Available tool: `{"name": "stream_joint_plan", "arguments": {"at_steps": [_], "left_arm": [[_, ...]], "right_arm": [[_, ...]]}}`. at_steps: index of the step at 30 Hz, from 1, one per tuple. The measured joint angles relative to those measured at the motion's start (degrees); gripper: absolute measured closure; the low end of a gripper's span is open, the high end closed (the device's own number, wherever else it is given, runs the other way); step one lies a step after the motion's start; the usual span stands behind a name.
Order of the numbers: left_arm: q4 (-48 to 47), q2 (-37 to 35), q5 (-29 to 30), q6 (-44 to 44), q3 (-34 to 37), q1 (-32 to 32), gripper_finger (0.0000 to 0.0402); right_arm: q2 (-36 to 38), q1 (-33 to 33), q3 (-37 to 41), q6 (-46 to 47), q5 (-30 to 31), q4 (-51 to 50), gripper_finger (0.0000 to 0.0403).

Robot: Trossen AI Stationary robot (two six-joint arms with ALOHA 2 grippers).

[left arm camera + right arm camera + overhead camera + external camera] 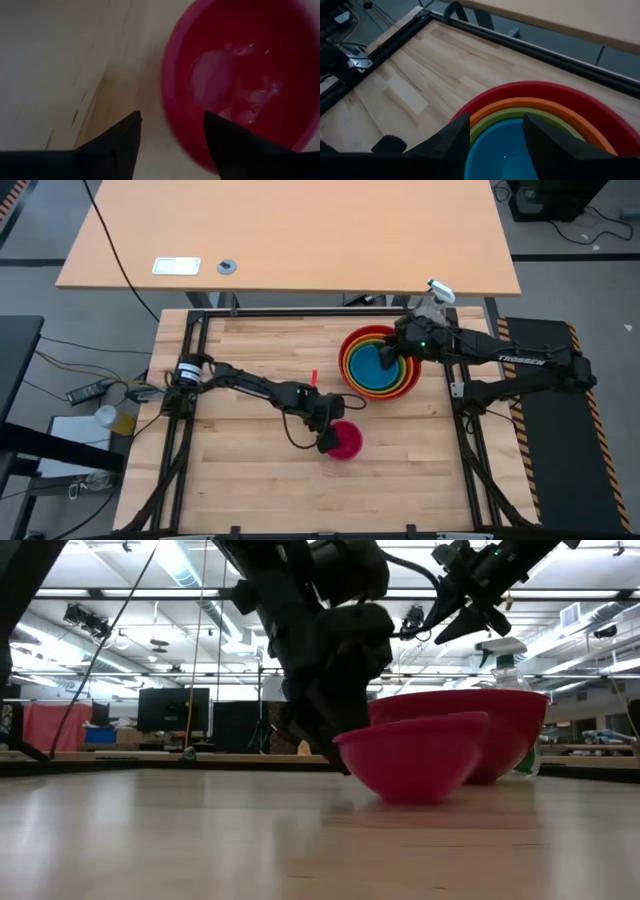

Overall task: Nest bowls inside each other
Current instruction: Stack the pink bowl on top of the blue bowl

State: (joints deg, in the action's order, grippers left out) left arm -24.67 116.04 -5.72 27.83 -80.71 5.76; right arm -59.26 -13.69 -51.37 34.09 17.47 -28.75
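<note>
A small magenta bowl stands upright on its base on the wooden table, near the middle. My left gripper is open and slants down at the bowl's left rim, one finger outside it and one over the inside. I see no touch. At the far right stands a stack of nested bowls: red outermost, then orange, green and blue. My right gripper hangs open above the stack's blue bowl, clear of it.
A spray bottle stands just beyond the stack at the table's far right corner. A small red item lies left of the stack. Black frame rails run along the table's sides, and a light desk lies beyond the far edge.
</note>
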Motion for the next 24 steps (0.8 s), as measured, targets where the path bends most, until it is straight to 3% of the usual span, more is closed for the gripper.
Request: {"name": "stream_joint_plan", "arguments": {"at_steps": [4, 11, 17, 24], "left_arm": [[-0.5, 0.9, 0.3, 0.0, 0.0, 0.3, 0.0234], [-0.3, 0.1, 2.3, 0.2, -0.1, 0.2, 0.0386], [0.0, -1.2, 1.1, 0.0, 0.0, -0.5, 0.0391], [10.6, -10.3, -4.5, -6.0, 0.0, -4.2, 0.0391]], "right_arm": [[-0.1, 0.1, 0.0, 0.2, 0.1, 0.0, 0.0211], [0.0, 0.1, 0.0, 0.0, 0.7, 0.0, 0.0211], [0.0, 0.1, 0.0, -0.1, 0.9, 0.0, 0.0211], [0.0, 0.1, 0.0, 0.9, -2.1, -1.1, 0.0211]]}}
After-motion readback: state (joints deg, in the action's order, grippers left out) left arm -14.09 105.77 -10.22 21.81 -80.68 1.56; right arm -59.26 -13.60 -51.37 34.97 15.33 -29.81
